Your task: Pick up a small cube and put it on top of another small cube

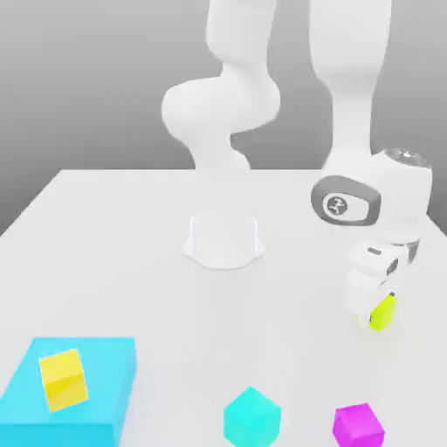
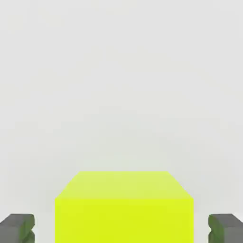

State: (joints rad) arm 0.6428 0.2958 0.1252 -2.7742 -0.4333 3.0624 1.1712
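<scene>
So my gripper [image 2: 121, 229] is down at the lime-yellow cube [image 2: 123, 220], fingers spread wide with a sliver of pale table [image 1: 292, 306] showing on each side of it. No contact that I can see, so I'd say I'm at the closing part of the pick, with the whole stacking half ahead of me.

What could bite me first: the cube looks squared up between the fingers, but if one pad touches before the other, it'll get nudged or twisted. I can't tell how deep my fingers reach beside it either, and if they're too shallow, I'd pinch just the upper part and it could tip or slip on the lift.

Further out, toward the exterior view's bottom edge, there's the magenta cube [image 1: 358, 428], and left of that the teal cube [image 1: 251, 419], which is where mine needs to land. If I swing over low, I could clip either one (ask me how much I'd enjoy chasing a cube around). The teal one sits turned relative to that view, so if I don't match its angle, I'd end up with corners overhanging and a wobbly stack.

Way over left is the flat cyan block [image 1: 118, 367] with the golden-yellow cube [image 1: 64, 380] on top. Wrong colours, so mixing those up would be the dumb failure.
</scene>
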